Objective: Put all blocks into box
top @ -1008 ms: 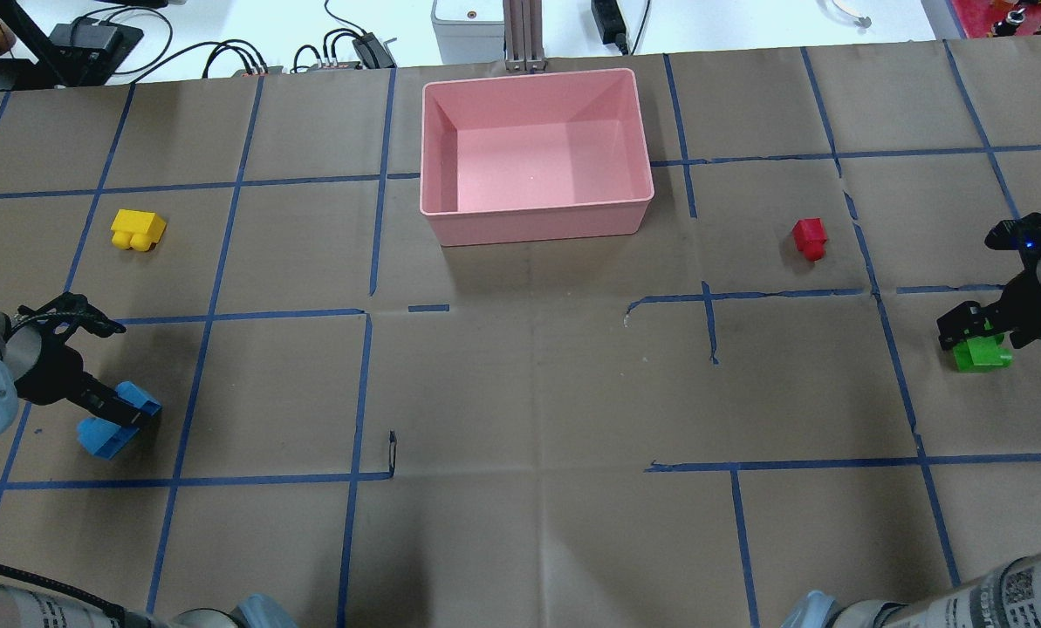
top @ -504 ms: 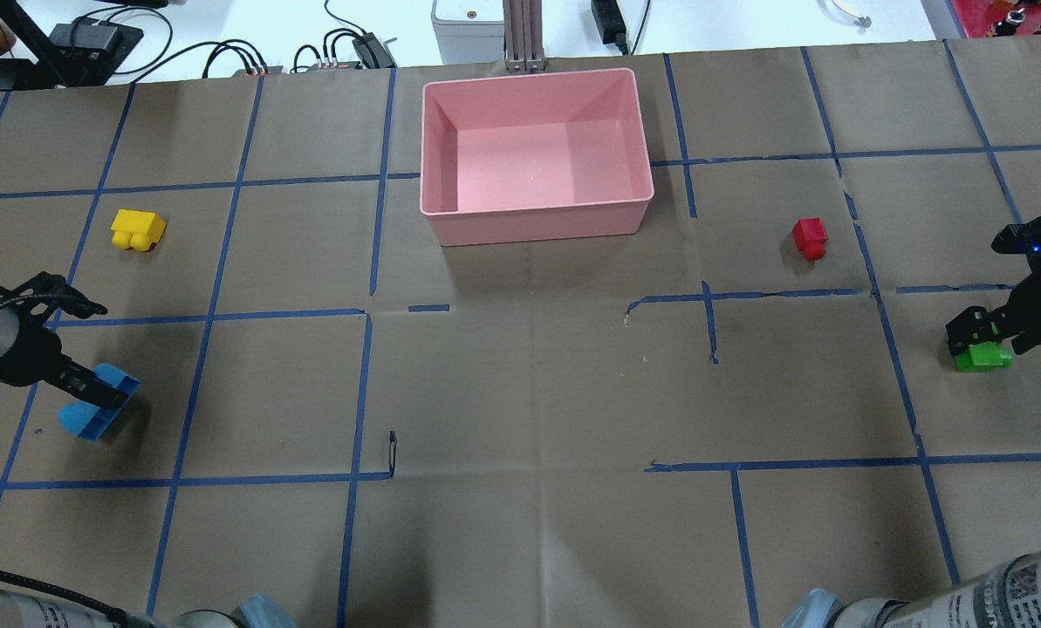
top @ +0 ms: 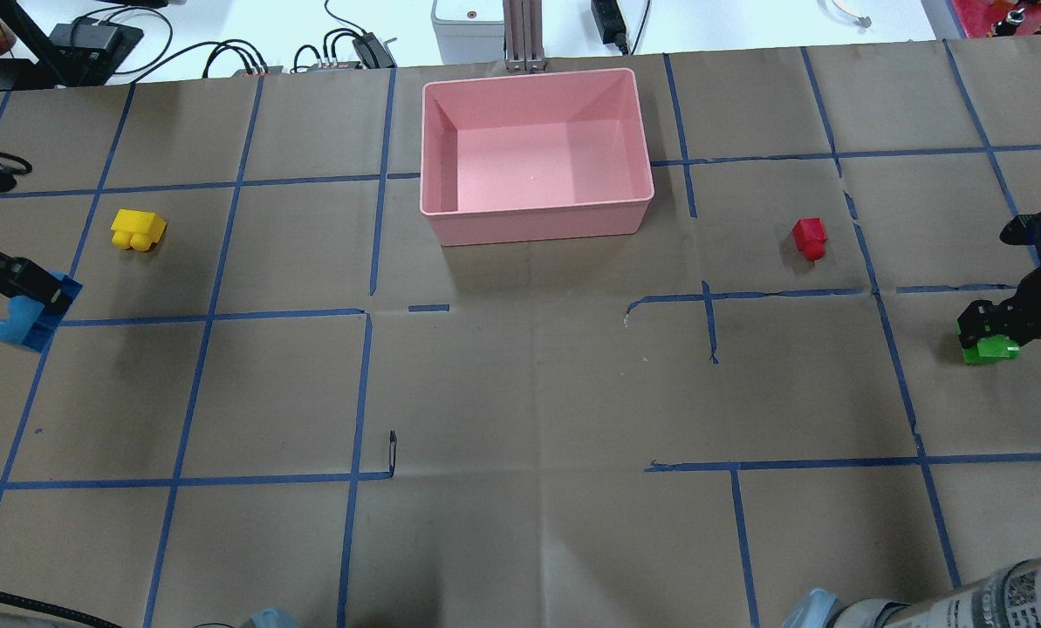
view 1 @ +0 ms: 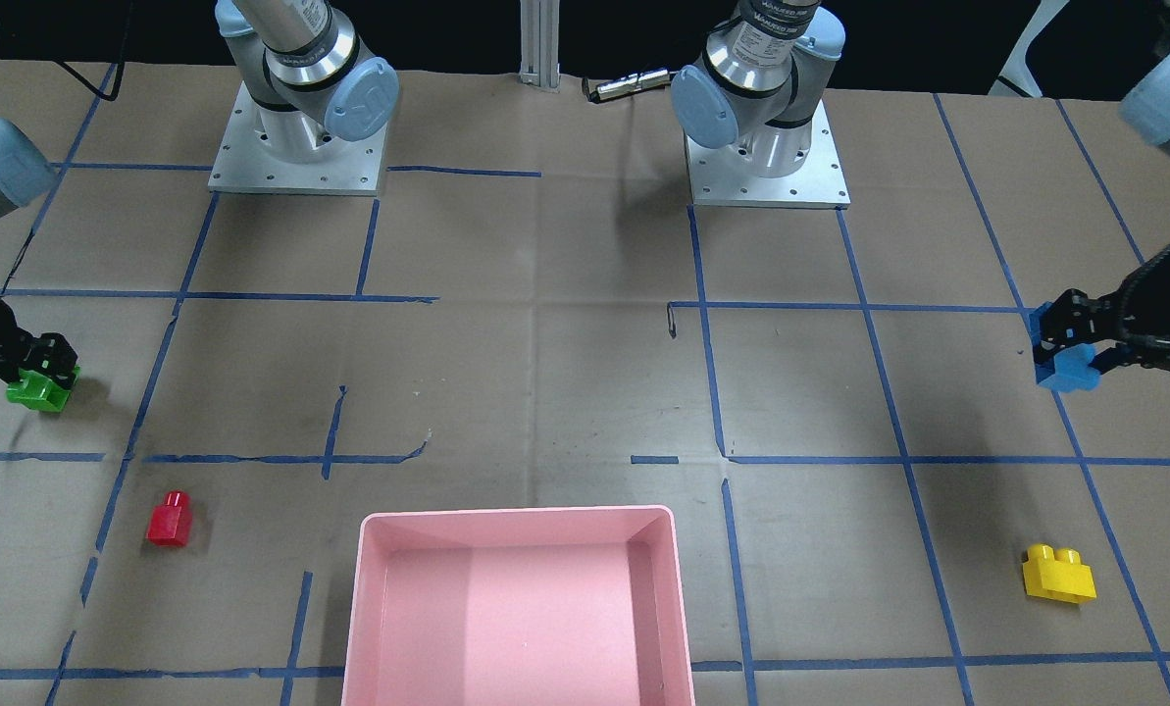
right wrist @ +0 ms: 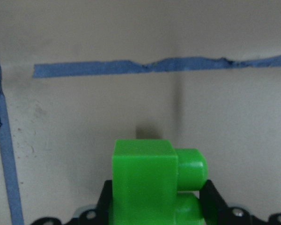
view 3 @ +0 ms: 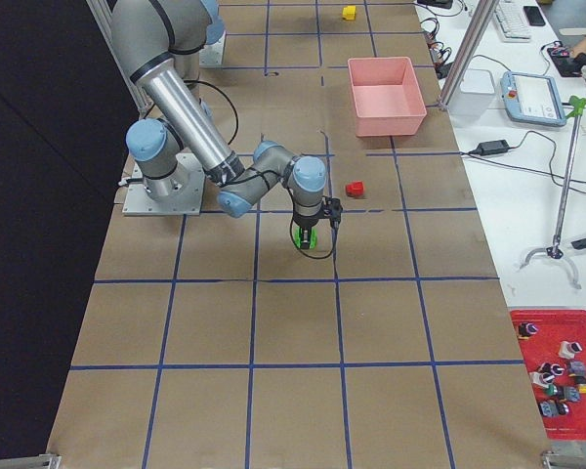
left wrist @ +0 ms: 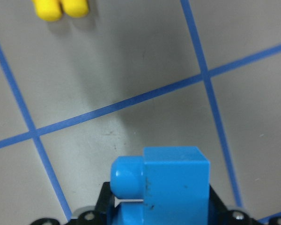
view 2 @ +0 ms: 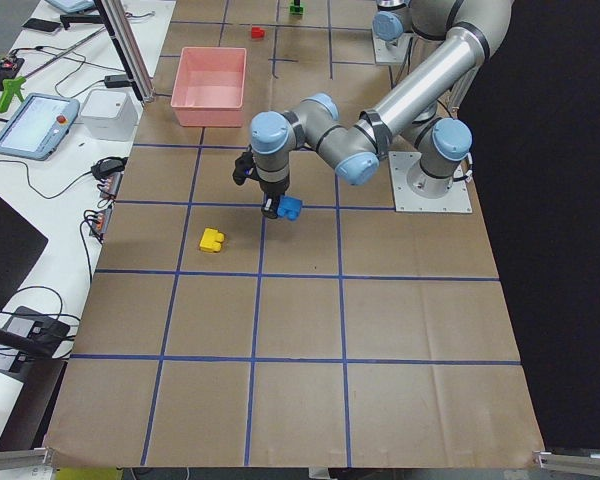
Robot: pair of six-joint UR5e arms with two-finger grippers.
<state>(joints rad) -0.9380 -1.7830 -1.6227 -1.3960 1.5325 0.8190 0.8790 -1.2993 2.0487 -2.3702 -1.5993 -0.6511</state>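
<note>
My left gripper (top: pixel 42 295) is shut on the light-blue block (top: pixel 21 320) at the table's far left and holds it above the paper; the block fills the bottom of the left wrist view (left wrist: pixel 173 183). The yellow block (top: pixel 137 230) lies just beyond it. My right gripper (top: pixel 988 330) is shut on the green block (top: pixel 991 350) at the far right, slightly off the table, as the right wrist view (right wrist: pixel 145 183) shows. The red block (top: pixel 810 237) lies on the paper between it and the pink box (top: pixel 537 224). The box stands at the far middle with nothing in it.
Blue tape lines cross the brown paper. A metal post (top: pixel 524 35), a grey device and cables sit beyond the box at the table's far edge. The two arm bases (view 1: pixel 300 147) stand at the near edge.
My left gripper has carried the light-blue block up the view and toward the left edge. My right gripper has closed on the green block. The yellow block, red block and box have not moved.
</note>
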